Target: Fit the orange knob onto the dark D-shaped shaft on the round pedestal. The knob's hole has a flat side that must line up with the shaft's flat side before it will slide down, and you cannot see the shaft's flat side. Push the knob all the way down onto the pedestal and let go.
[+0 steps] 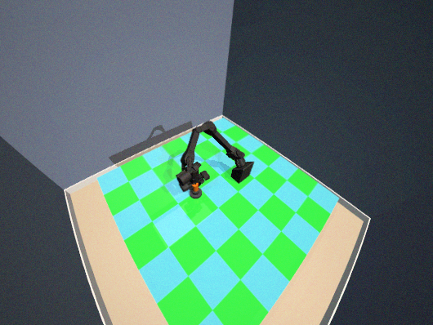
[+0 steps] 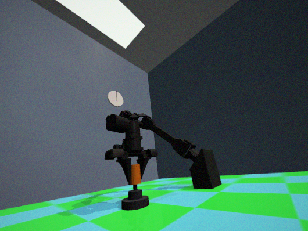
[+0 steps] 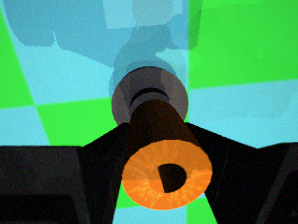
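The orange knob [image 1: 195,188] [image 2: 135,174] [image 3: 137,182] stands upright between the fingers of my gripper [image 2: 135,180] [image 3: 155,128], which is shut on it. The round dark pedestal [image 1: 196,195] [image 2: 135,204] [image 3: 118,102] is directly below. In the exterior view a short length of the dark shaft [image 2: 135,187] shows between the knob's bottom and the pedestal's raised step, so the knob is not against the pedestal. Whether the shaft's tip is inside the knob is hidden. In the wrist view the knob's D-shaped hole has its flat side on the left, slightly tilted. The shaft's flat side is hidden.
The arm's dark base [image 1: 242,172] [image 2: 206,171] stands on the green and blue checkered surface [image 1: 238,245] [image 2: 247,200], behind and to the right of the pedestal. Tan strips [image 1: 91,229] and a raised rim lie along the sides. A round clock [image 2: 115,98] hangs on the wall.
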### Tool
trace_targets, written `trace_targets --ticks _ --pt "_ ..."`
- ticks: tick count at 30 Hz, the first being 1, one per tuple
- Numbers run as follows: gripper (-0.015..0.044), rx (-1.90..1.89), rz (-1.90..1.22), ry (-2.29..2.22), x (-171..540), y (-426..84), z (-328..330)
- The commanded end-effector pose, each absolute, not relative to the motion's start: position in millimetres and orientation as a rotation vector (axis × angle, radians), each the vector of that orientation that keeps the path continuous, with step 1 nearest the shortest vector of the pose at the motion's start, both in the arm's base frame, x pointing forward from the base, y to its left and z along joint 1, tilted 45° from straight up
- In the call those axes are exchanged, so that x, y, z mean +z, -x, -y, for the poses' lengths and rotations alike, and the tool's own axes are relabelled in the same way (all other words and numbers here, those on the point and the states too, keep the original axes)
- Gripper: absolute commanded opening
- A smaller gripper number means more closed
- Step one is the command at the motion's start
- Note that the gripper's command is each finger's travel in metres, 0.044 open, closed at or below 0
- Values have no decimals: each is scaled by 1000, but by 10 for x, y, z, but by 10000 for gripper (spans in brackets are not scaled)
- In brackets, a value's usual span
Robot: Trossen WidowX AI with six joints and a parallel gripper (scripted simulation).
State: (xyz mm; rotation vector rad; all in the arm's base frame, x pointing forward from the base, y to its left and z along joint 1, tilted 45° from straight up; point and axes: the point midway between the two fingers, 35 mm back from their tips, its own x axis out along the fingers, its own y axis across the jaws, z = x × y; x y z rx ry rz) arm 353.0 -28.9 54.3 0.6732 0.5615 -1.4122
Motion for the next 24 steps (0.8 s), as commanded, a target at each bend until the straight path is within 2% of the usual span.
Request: trace_targets --ticks 1,15,24 --pt "0 -1411 -559 -672 544 -3544 291" --pt "0 -1414 -553 -679 582 -3546 260" --pt "0 -1482 -414 -839 575 -3556 275"
